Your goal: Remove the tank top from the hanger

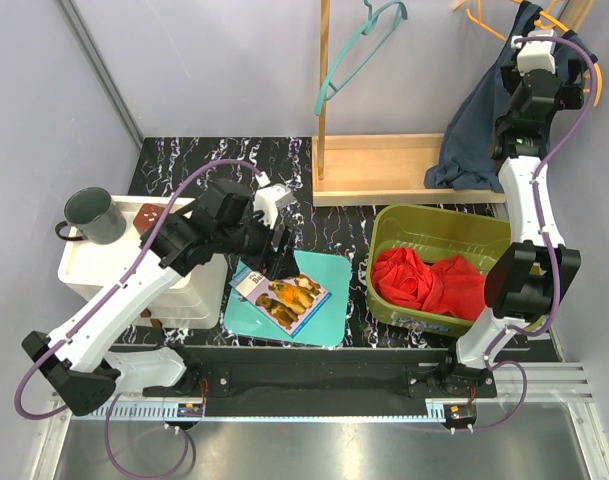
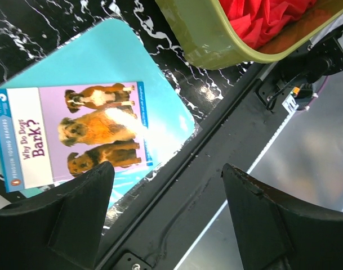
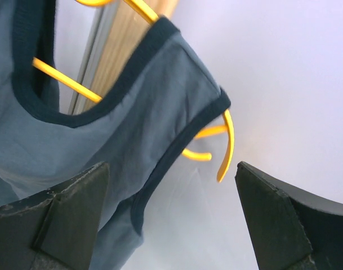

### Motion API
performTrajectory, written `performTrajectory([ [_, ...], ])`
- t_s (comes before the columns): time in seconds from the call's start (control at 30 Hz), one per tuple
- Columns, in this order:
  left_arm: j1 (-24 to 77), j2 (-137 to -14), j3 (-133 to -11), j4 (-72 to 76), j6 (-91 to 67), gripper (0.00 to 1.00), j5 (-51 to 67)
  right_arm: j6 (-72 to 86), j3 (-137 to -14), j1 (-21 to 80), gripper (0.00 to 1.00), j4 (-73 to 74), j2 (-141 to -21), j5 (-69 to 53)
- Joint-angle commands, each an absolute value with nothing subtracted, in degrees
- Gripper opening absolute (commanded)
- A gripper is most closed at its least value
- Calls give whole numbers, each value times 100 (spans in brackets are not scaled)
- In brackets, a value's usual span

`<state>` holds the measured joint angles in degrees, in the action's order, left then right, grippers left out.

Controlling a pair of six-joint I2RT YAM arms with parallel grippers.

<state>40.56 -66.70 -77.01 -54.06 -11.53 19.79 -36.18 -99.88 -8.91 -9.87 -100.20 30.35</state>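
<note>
Tank top [image 3: 103,140]: hangs on the orange hanger [image 3: 227,146] at the rack's far right, and its hem droops to the wooden base [image 1: 384,165].

Right claw [image 3: 171,225]: spread wide and gripping nothing, with the shoulder strap and the hanger's hooked end right in front of it.

Left claw [image 2: 168,208]: also spread and empty, hovering over the book [image 2: 75,135], well away from the job.

Snag risk: the strap wraps the hanger arm just inside that downturned tip, so a straight pull probably catches there.

Grab risk: close now and the fingers could pinch wire along with cloth, and the hanger comes off too.

Solo risk: with only one arm up there nothing steadies the hanger, so it'll likely swing or tip.

Right wrist only: the strap edge, the hooked tip, and how the cloth sits on the wire.

Top view only: the whole garment's drape, the bin [image 1: 439,235] below it, and how far off the left arm is.

Left wrist only: the book cover and the bin's corner, but no tank top.
</note>
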Motion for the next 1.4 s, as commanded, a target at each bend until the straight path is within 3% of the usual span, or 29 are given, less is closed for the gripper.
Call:
performTrajectory([
  [0.0,4043,-6864,-7866,-5396,-1362,82,2337,-4341,-10186,-958,100,-1512,-9923,2584],
  [0.3,3982,-7312,-8147,-5563,-1801,82,2909,-4474,-11408,-1388,100,-334,-10389,415],
  [0.8,3990,-8112,-8868,-5643,-2258,82,3014,-3033,-13401,-2829,100,956,-11443,-3098],
  [1.1,4016,-8517,-9237,-5643,-2417,82,3085,-2743,-13763,-3269,100,1345,-11856,-4490],
  [1.17,4017,-8552,-9255,-5643,-2426,82,3076,-2663,-13807,-3287,98,1362,-11944,-4570],
  [1.37,4043,-8508,-9237,-5643,-2470,82,2997,-2365,-13948,-3296,75,1406,-12155,-4965],
])
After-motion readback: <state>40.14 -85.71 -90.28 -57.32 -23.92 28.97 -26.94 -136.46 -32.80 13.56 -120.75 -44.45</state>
